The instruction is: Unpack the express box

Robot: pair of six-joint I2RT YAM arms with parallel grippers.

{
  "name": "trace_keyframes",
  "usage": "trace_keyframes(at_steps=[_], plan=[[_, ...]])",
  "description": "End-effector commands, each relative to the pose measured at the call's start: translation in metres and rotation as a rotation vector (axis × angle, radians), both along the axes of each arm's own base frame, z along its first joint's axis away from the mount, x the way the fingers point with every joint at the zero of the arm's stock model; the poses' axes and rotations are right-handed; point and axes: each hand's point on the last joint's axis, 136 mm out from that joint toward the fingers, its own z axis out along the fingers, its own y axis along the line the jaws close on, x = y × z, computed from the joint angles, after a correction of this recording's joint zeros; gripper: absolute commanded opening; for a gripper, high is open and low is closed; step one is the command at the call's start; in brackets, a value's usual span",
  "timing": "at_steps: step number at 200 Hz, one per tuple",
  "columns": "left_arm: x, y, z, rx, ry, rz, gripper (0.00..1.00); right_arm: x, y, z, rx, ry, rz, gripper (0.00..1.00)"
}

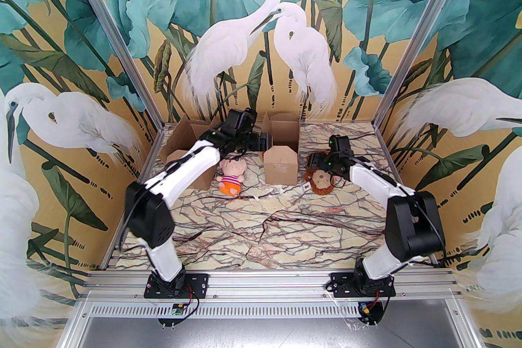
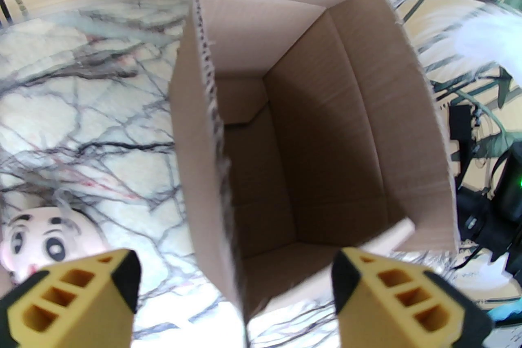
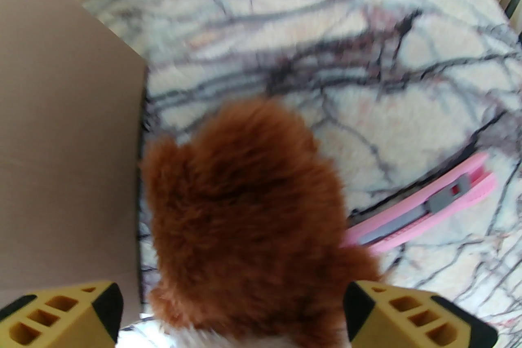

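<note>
Starting with item one, the left gripper [image 2: 234, 281]: condition and position? (Checker)

Item one: yellow ribbed fingers [image 2: 408, 297] spread wide, nothing between them. Poised at the mouth of item two, the brown corrugated cardboard express box [image 2: 318, 142]. (Clerk)

Item two, contents? (Checker)

Flaps open. The inner walls and far end that show are bare cardboard, with nothing visible inside. The box lies straight ahead of the left gripper, its long axis running away from the fingers. By my reckoning the left arm is much the nearer one for any reach inside. (Clerk)

Item three? (Checker)

One soft doll [image 1: 231, 179] with a round pale face, pink-striped top and orange trousers. It lies flat on the veined marble tabletop [image 1: 285, 224], just beside the box on its left. (Clerk)

Right side? (Checker)

Item four, the right gripper [image 3: 232, 309]: fingers apart, holding nothing, hovering directly over item five. Item five is a shaggy russet-brown plush toy [image 3: 244, 195], on the table just beside the box's right wall. Item six, a pink plastic utility knife [image 3: 424, 211] with a grey slider, lies flat just beyond the plush, one end hidden by the fur. (Clerk)

Anything else? (Checker)

Item seven, a second opened cardboard carton [image 1: 183, 142], far left. Judgement: unpacking looks nearly complete. (Clerk)
</note>
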Motion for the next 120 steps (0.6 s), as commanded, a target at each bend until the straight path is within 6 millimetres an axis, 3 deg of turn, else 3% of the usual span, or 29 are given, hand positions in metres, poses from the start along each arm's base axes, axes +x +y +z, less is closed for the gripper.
trace_keyframes(at_steps=[1,27,49,63,93,107,120], plan=[[-0.008,0.031,0.071,-0.051,-0.293,0.08,1.0,-0.008,-0.013,0.043,-0.058,-0.124,-0.016,0.99],[-0.041,0.076,0.076,-0.013,-0.43,0.179,1.0,-0.031,-0.031,0.075,-0.125,-0.244,-0.049,0.99],[-0.066,0.107,0.044,0.088,-0.437,0.227,1.0,-0.055,-0.057,0.084,-0.237,-0.355,-0.112,0.99],[-0.076,0.119,0.013,0.156,-0.429,0.225,1.0,-0.068,-0.071,0.073,-0.314,-0.398,-0.136,0.99],[-0.083,0.147,-0.057,0.274,-0.407,0.286,1.0,-0.086,-0.1,0.018,-0.389,-0.37,-0.224,0.99],[-0.079,0.164,-0.081,0.306,-0.416,0.332,1.0,-0.087,-0.107,0.003,-0.345,-0.368,-0.289,0.99],[-0.072,0.179,-0.081,0.31,-0.404,0.376,1.0,-0.077,-0.101,-0.006,-0.327,-0.42,-0.258,0.99]])
